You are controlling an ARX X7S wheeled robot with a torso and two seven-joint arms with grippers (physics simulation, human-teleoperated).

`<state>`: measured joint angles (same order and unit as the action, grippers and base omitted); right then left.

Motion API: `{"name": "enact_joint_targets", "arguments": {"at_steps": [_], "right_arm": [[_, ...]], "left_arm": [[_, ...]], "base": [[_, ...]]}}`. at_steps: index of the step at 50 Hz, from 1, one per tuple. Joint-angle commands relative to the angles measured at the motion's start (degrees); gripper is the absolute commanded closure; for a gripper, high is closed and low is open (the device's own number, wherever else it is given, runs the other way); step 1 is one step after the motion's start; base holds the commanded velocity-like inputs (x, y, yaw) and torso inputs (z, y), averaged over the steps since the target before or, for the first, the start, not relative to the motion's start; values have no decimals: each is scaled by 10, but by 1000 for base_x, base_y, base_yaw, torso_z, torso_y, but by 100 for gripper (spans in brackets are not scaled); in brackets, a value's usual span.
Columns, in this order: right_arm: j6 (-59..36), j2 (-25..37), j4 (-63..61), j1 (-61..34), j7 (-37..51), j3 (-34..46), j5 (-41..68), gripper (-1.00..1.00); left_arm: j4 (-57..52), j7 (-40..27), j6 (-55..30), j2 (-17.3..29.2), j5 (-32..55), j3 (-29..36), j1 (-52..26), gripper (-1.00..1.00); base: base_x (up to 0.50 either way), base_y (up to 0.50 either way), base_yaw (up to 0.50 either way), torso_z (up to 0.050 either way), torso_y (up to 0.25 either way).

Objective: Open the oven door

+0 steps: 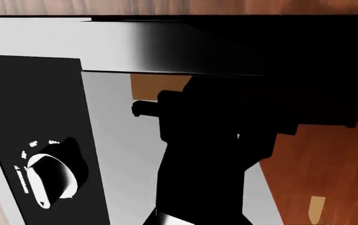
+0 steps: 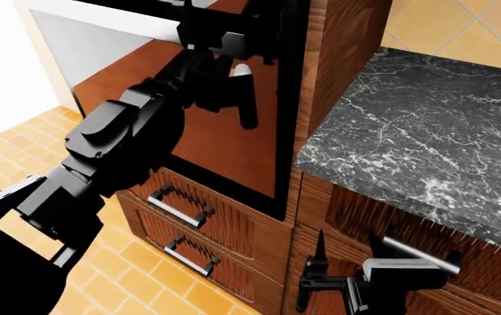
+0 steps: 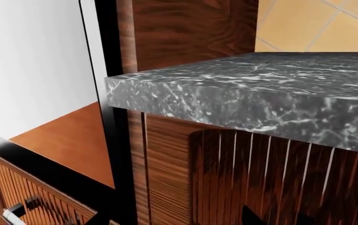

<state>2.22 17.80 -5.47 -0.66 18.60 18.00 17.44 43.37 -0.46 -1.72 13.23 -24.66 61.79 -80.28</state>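
Item: large black-framed oven door with reflective glass (image 2: 224, 141), set in the wooden cabinet left of the dark marble counter (image 2: 425, 125).

Left fingers (image 2: 220, 49) at its upper edge; grip indiscernible.

Right fingers (image 2: 320, 279) idle, apparently parted.

Risk: slipping off, door staying unopened.
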Motion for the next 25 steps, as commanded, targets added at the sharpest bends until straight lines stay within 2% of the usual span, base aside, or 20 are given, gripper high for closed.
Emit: {"name": "enact_joint_targets", "arguments": {"at_steps": [1, 25], "right_arm": [[2, 1, 3, -1, 1, 3, 0, -100], [6, 3, 4, 1, 4, 9, -1, -100]], "left_arm": [[-79, -51, -27, 39, -35, -72, -24, 100], [-224, -38, -87, 107, -35, -104, 17, 100]], "base": [[0, 0, 0, 0, 12], [0, 1, 2, 2, 7]]}}
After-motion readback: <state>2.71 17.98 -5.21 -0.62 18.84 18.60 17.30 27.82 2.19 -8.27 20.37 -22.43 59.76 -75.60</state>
